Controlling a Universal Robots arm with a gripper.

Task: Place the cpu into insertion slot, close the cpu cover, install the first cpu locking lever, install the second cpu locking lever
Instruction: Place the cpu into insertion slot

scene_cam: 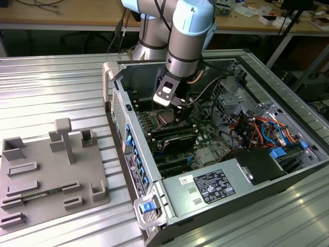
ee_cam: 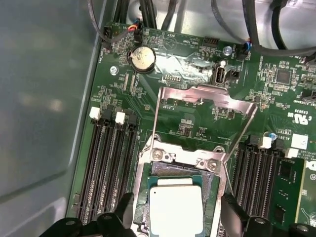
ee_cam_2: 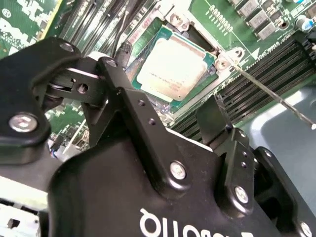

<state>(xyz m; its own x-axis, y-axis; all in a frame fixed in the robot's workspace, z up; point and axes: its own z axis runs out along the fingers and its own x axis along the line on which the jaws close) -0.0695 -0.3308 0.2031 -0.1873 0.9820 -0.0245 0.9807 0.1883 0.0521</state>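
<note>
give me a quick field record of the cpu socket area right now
cpu: lying in the insertion slot, metal top up
cpu cover: swung open, not over the cpu
gripper: above the cpu, holding nothing
fingers: open, one at each side of the cpu

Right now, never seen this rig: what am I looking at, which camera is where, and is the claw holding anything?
A robot arm reaches into an open computer case on a metal table; a grey tray sits at the exterior view's left. The exterior view is off the arm; both wrist views ride on it. The cpu lies in the insertion slot, the cpu cover swung open. The claw is open, straddling the cpu, holding nothing.
</note>
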